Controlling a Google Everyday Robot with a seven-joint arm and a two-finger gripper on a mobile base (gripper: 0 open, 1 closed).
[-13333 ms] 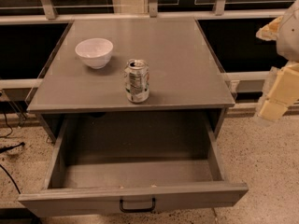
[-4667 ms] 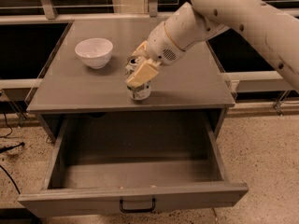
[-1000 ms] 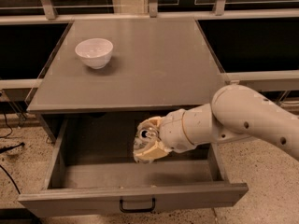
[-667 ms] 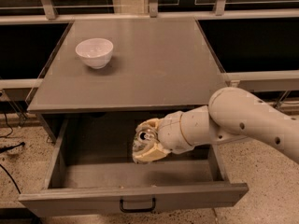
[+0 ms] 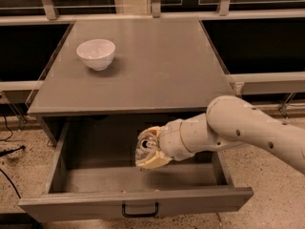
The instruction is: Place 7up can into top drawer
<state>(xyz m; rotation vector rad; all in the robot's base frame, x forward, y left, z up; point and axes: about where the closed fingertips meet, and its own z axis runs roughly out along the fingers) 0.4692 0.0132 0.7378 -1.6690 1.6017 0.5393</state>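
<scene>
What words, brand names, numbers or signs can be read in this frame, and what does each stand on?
No text can be read anywhere in this frame.
7up can: its print is too small to read and mostly covered by the end effector, which grips it inside the open top drawer.
The white bowl, the tabletop and the drawer's front panel show no markings.

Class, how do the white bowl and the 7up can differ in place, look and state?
The white bowl stands free on the tabletop; the 7up can is inside the open top drawer, held by the gripper. The bowl is plain white and wide-mouthed; the can is silvery. The bowl shows whole; the gripper hides part of the can.
</scene>
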